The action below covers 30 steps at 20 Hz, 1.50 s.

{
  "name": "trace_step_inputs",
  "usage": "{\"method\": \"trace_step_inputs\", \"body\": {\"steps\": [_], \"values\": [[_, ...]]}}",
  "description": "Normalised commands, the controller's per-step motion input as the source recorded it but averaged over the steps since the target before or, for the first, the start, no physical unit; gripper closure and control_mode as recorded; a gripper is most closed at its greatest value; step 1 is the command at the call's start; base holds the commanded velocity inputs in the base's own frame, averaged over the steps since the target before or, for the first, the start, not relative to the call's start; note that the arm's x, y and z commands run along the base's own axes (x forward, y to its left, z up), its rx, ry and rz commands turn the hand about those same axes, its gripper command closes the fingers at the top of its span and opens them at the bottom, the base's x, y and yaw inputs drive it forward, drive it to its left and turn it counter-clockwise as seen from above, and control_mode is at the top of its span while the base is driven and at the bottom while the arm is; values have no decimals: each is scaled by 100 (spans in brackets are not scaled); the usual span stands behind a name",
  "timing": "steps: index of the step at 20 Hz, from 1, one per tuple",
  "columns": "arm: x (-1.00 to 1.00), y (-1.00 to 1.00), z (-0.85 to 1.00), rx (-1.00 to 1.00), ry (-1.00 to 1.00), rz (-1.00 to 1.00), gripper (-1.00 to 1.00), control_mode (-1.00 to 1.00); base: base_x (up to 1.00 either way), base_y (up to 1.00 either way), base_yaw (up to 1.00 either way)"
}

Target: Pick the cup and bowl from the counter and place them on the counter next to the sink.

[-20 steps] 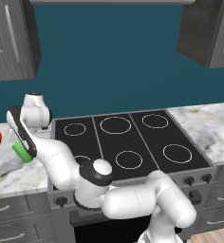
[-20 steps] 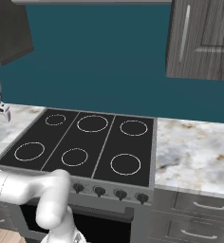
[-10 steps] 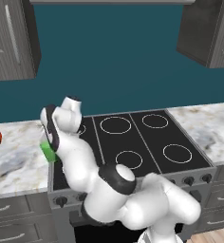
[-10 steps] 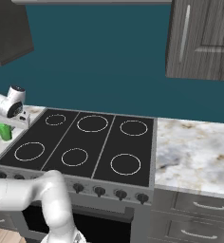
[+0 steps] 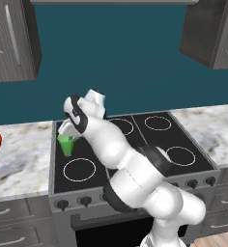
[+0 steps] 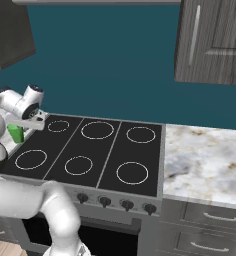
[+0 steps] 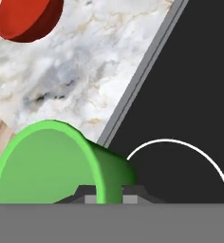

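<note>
Pincer (image 5: 67, 133) pinching the green cup (image 5: 66, 144) by its rim has swung from desk (image 5: 19, 154) to above the stove (image 5: 130, 144), carrying underway; red bowl (image 7: 28, 18) remains on desk.

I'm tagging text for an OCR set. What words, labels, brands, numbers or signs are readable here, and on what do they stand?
None: no readable text in any view.
The cup, bowl and counter are plain.
The stovetop bears only white burner rings.
The stove knobs show no legible markings.
</note>
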Motion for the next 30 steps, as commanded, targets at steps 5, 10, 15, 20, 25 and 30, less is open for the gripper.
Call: {"method": "trace_step_inputs", "body": {"steps": [5,10,15,20,25,30], "values": [[1,-32,58,-2,-9,23,100,-100,0,0,0],[-3,-37,45,-13,-9,19,100,-100,0,0,0],[-26,-56,39,-11,-14,14,100,-100,0,0,0],[-44,-67,35,-8,-12,8,100,-100,0,0,0],[-57,-79,0,0,-7,0,100,-100,0,0,0],[-35,-78,0,1,-4,-12,100,-100,0,0,0]]}}
